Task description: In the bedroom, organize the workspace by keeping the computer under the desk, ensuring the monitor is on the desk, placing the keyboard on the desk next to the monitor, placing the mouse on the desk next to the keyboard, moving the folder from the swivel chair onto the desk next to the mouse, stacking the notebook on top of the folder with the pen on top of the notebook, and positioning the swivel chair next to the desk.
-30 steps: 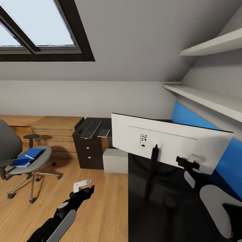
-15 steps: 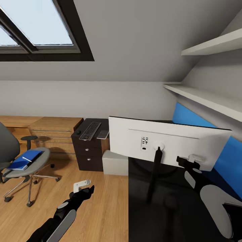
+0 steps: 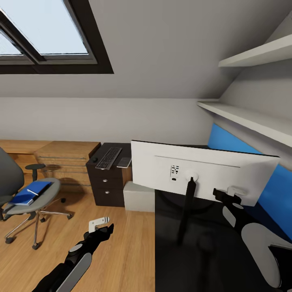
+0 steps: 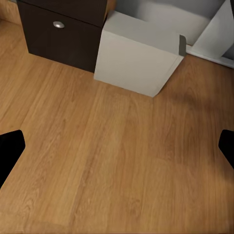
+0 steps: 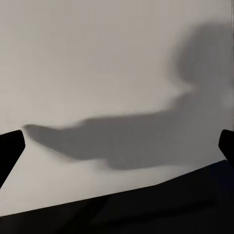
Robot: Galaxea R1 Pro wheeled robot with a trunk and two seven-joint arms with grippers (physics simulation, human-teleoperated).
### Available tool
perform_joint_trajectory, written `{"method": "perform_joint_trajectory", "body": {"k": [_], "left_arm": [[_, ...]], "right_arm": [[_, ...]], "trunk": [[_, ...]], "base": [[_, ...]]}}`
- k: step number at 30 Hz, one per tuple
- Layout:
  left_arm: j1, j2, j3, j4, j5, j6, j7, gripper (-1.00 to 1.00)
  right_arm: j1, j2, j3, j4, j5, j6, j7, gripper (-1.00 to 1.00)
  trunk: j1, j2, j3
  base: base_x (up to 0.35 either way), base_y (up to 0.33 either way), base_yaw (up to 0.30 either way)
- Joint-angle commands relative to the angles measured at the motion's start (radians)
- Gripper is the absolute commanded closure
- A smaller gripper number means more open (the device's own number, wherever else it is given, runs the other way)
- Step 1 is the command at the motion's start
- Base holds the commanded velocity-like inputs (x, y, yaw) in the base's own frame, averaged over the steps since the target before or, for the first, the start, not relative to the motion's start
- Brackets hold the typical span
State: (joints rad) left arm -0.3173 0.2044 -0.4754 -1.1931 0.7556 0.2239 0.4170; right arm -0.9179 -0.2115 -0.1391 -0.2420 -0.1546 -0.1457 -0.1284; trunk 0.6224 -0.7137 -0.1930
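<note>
- On the black-topped desk (image 3: 170, 251), right in front: the monitor (image 3: 202, 172), upright on its thin black stand, pale grey back turned toward the head camera, long axis running across the view.
- Just this side of the monitor's lower right edge: the right gripper (image 3: 228, 195), fingers aimed at the pale back. In the right wrist view, dark fingertips (image 5: 10, 146) wide apart at both margins, nothing between them — spread, holding nothing, very close to the panel, though contact cannot be told.
- High over the oak floor, clear of the desk: the left gripper (image 3: 101, 227), likewise spread and empty; in its wrist view, the computer (image 4: 139, 56) sitting on the floor beside a dark drawer unit with a round silver knob.
- On top of the separate dark drawer unit, beyond the monitor's left end: the keyboard (image 3: 108, 157), long axis pointing away from the robot, with a small dark object that may be the mouse (image 3: 95, 159) at its near left corner and a flat grey item to its right — too small to name.
- Further left, well apart from the desk: the swivel chair (image 3: 28, 194), with the folder (image 3: 31, 191) on its seat and a thin white streak on top, probably the pen.
- Judged from this: monitor work falls to the right arm, by far the nearer; keyboard and chair lie to the left, on the left arm's side.
</note>
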Motion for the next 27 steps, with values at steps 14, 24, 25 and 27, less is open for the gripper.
{"method": "perform_joint_trajectory", "body": {"k": [14, 24, 25, 27], "left_arm": [[-0.002, 0.000, -0.003, 0.012, 0.008, 0.003, 0.008, -1.00], [-0.002, -0.001, -0.004, 0.026, 0.006, 0.002, 0.009, -1.00], [-0.002, -0.001, -0.004, 0.026, 0.006, 0.002, 0.009, -1.00], [-0.002, -0.001, -0.004, 0.026, 0.005, 0.003, 0.009, -1.00]], "right_arm": [[-0.001, 0.003, 0.003, 0.002, -0.009, -0.006, -0.001, -1.00], [-0.001, 0.018, 0.005, 0.024, -0.005, -0.012, -0.001, -1.00], [-0.001, 0.018, 0.005, 0.025, -0.005, -0.016, 0.000, -1.00], [0.000, 0.021, 0.005, 0.029, -0.005, -0.032, 0.000, -1.00]], "trunk": [[0.000, -0.001, -0.002], [0.000, -0.001, -0.002], [0.000, -0.001, -0.002], [0.000, -0.001, -0.002]], "base": [[-0.297, 0.000, 0.000], [-0.335, 0.000, 0.000], [-0.336, 0.000, 0.000], [-0.336, 0.000, 0.000]]}}
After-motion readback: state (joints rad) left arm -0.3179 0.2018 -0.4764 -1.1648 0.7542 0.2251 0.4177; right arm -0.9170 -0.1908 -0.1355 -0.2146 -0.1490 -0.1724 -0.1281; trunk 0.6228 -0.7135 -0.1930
